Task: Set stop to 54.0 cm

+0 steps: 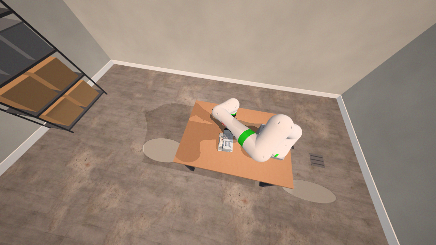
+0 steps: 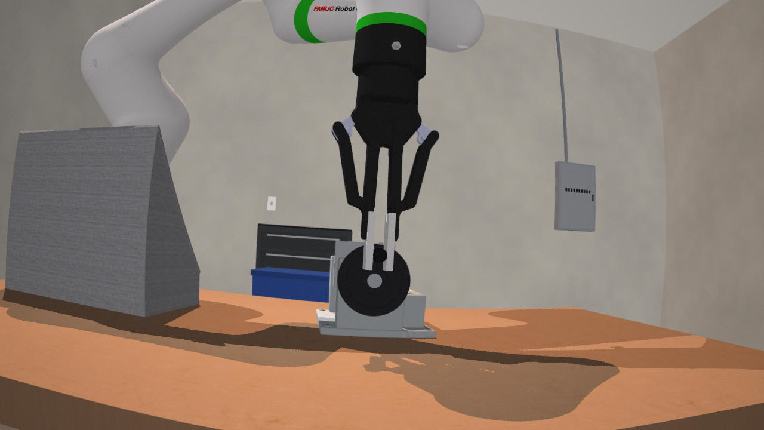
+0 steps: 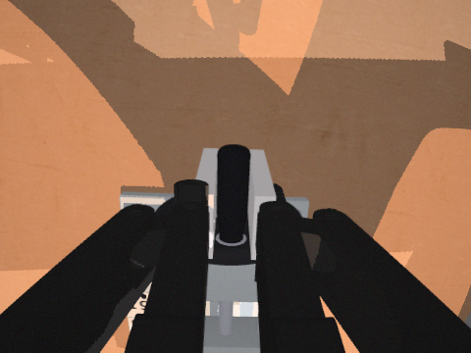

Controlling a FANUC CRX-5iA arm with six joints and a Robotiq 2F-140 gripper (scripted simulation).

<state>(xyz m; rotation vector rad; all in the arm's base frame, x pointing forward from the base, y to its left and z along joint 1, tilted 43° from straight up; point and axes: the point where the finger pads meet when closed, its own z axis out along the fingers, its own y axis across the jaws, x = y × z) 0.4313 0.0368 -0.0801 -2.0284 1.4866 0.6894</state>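
A grey stop unit [image 1: 225, 149] [image 2: 413, 312] [image 3: 231, 281] stands on the table, with a black handwheel [image 2: 352, 299] on its near face in the exterior view. The wheel's black crank knob [image 2: 380, 255] [image 3: 234, 191] is at the top, slightly right of the hub. My gripper [image 2: 378, 261] [image 3: 233, 173] points down and is shut on this knob, one pale finger pad on each side. A threaded spindle [image 3: 226, 319] shows behind the wheel in the wrist view. The scale digits are mostly hidden or too small, so I cannot read the stop's position.
The wooden table [image 1: 259, 170] [image 2: 213, 395] carries the unit and the arm's base. A grey sloped box [image 2: 80, 214] stands left of the unit in the exterior view. A blue container [image 2: 290, 286] is behind the table. A rack with boxes is at the left in the top view.
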